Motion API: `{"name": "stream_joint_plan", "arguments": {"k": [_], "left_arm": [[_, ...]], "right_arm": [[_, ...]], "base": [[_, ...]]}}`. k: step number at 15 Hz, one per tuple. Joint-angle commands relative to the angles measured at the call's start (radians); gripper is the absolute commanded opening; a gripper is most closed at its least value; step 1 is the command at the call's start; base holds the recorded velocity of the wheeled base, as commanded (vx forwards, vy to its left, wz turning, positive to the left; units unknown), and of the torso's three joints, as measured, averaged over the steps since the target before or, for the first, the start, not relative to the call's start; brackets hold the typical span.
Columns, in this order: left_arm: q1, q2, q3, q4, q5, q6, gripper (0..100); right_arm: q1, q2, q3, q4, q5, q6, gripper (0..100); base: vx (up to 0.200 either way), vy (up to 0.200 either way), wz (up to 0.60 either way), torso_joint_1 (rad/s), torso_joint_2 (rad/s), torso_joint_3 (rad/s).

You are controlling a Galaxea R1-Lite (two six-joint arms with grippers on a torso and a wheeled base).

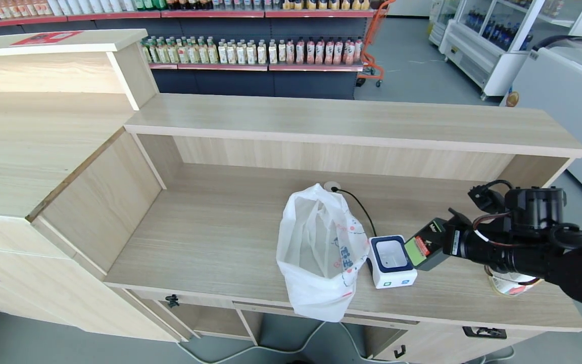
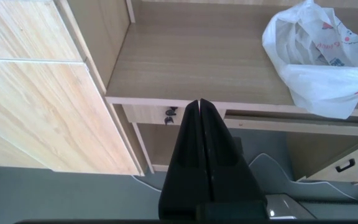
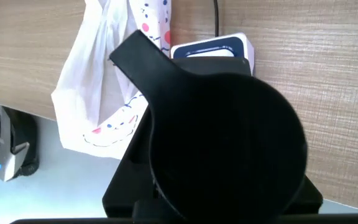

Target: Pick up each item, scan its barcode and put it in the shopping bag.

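A white plastic shopping bag point(image 1: 321, 253) stands open on the wooden counter point(image 1: 210, 237). Right beside it sits a white and blue barcode scanner point(image 1: 393, 261), window facing up. My right gripper point(image 1: 442, 236) is shut on a dark box with a green and red label point(image 1: 424, 247), held tilted just right of the scanner and a little above the counter. In the right wrist view the dark box point(image 3: 222, 143) covers most of the scanner point(image 3: 211, 48) and part of the bag point(image 3: 104, 106). My left gripper point(image 2: 199, 104) is shut and holds nothing, high in front of the counter's edge, left of the bag point(image 2: 319, 56).
A round labelled container point(image 1: 511, 284) stands on the counter under my right arm. A black cable point(image 1: 359, 205) runs from the scanner to a hole at the back. A raised shelf point(image 1: 351, 124) overhangs the rear; a taller cabinet point(image 1: 33, 131) walls the left side.
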Motion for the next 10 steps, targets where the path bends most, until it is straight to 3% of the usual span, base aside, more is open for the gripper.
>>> {"name": "stream_joint_plan", "arguments": {"k": [1, 10], "left_arm": [[0.000, 0.000, 0.000, 0.000, 0.000, 0.000, 0], [0.000, 0.000, 0.000, 0.000, 0.000, 0.000, 0]], "right_arm": [[0.001, 0.042, -0.006, -0.018, 0.002, -0.005, 0], [0.010, 0.111, -0.070, -0.024, 0.031, -0.004, 0]], "base": [[0.000, 0.000, 0.00, 0.000, 0.00, 0.000], [0.000, 0.000, 0.00, 0.000, 0.00, 0.000]]}}
